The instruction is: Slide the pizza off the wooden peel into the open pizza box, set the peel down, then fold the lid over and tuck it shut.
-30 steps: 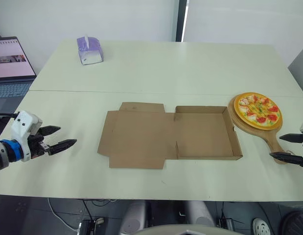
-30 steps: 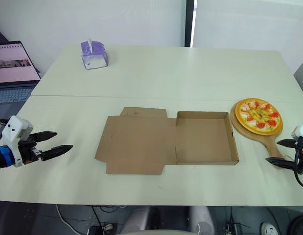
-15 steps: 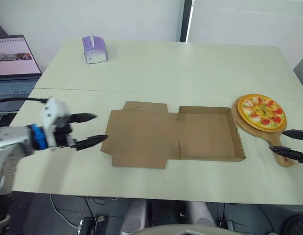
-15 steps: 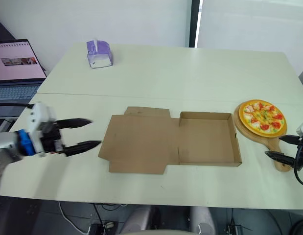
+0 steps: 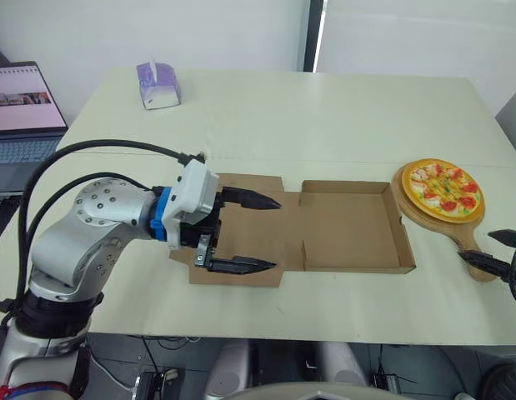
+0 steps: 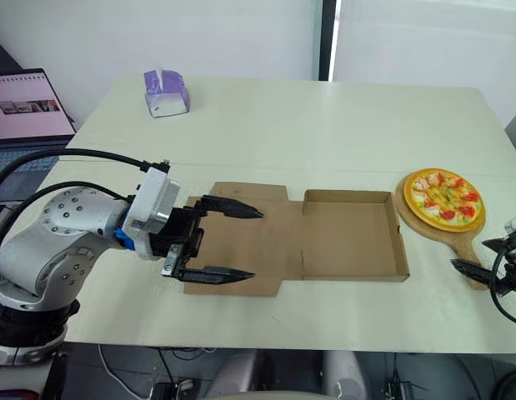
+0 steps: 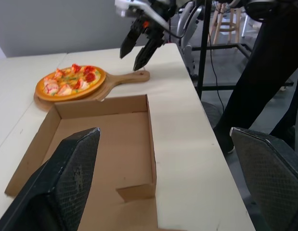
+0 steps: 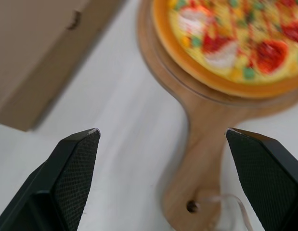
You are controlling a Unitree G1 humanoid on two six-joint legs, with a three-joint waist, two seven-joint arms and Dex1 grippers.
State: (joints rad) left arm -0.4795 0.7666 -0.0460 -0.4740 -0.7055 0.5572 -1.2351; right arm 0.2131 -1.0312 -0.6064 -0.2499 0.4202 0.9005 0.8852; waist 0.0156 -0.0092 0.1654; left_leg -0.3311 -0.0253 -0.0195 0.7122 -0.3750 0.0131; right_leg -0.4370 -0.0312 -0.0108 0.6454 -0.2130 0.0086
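Left gripper (image 5: 276,234) spread above box lid (image 5: 251,229), hiding its left edge, right gripper (image 6: 468,253) spread by peel handle (image 8: 202,144), partly cropped

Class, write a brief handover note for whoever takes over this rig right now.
Left pincer: open, over the box's flat lid.
Right pincer: open by the peel, at its handle, nothing gripped.
Pizza sits on the peel, on the table beside the empty box tray.
Done: nothing yet.
Left: grip peel, slide pizza in, set peel down, fold and tuck lid.
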